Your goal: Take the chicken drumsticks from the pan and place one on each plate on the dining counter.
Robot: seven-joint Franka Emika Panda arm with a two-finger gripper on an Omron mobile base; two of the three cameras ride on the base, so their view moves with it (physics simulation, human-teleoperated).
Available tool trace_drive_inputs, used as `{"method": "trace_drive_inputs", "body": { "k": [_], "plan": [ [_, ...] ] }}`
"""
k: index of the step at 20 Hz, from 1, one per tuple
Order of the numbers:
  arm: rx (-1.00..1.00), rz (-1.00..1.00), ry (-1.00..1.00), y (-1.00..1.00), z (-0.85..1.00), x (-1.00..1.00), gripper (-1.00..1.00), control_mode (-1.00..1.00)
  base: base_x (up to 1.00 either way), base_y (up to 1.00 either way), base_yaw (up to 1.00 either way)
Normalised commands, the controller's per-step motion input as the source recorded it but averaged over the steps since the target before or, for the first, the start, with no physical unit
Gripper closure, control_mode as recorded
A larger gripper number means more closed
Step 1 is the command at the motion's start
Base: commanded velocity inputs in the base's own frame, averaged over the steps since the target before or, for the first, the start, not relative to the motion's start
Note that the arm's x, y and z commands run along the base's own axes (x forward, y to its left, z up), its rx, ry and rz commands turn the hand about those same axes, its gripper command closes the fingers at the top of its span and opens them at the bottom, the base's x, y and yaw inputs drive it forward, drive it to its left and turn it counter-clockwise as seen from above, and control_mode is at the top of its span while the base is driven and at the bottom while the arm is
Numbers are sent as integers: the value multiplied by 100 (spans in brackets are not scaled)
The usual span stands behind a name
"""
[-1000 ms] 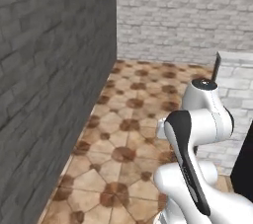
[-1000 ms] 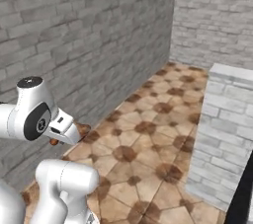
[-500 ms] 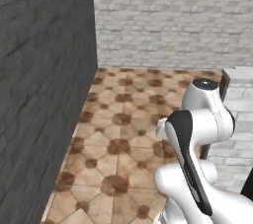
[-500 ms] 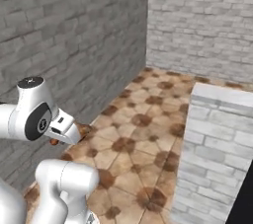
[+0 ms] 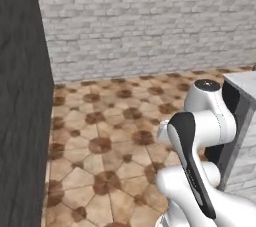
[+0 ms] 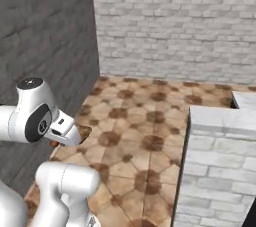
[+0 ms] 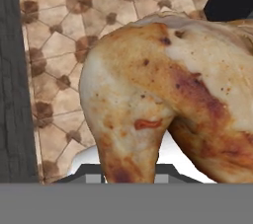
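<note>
A golden-brown chicken drumstick [image 7: 163, 94] looms large right in front of the hand camera, with its browned skin covering the finger tips. In the right base view my gripper [image 6: 70, 136] hangs low beside the arm's right side, shut on this drumstick [image 6: 84, 131], whose brown end pokes out past the white hand. The arm [image 5: 200, 121] is folded close to the base over the tiled floor. The pan, the plates and the dining counter are out of view.
A light brick wall [image 6: 175, 26] stands straight ahead and a dark grey brick wall [image 5: 22, 121] runs along the left. A brick-faced block with a flat grey top [image 6: 220, 171] stands at the right. Brown patterned floor tiles [image 5: 110, 136] lie open between them.
The whole picture has swung as the base turns: the light brick wall now faces the cameras and the block at the right has come nearer. The arm keeps its pose and its grip.
</note>
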Motion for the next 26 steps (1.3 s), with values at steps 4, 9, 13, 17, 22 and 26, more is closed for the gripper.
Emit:
{"method": "trace_drive_inputs", "body": {
  "k": [4, 9, 13, 17, 22, 26],
  "plan": [
    [0, 0, 0, 0, 0, 0, 100, 100, 100, 71, -43],
    [0, 0, 0, 0, 0, 0, 100, 100, 100, 61, -49],
    [0, 0, 0, 0, 0, 0, 100, 100, 100, 56, -52],
    [0, 0, 0, 0, 0, 0, 100, 100, 100, 51, -50],
    [0, 0, 0, 0, 0, 0, 100, 100, 100, 47, -45],
    [0, 0, 0, 0, 0, 0, 100, 100, 100, 42, -38]
  ]
}}
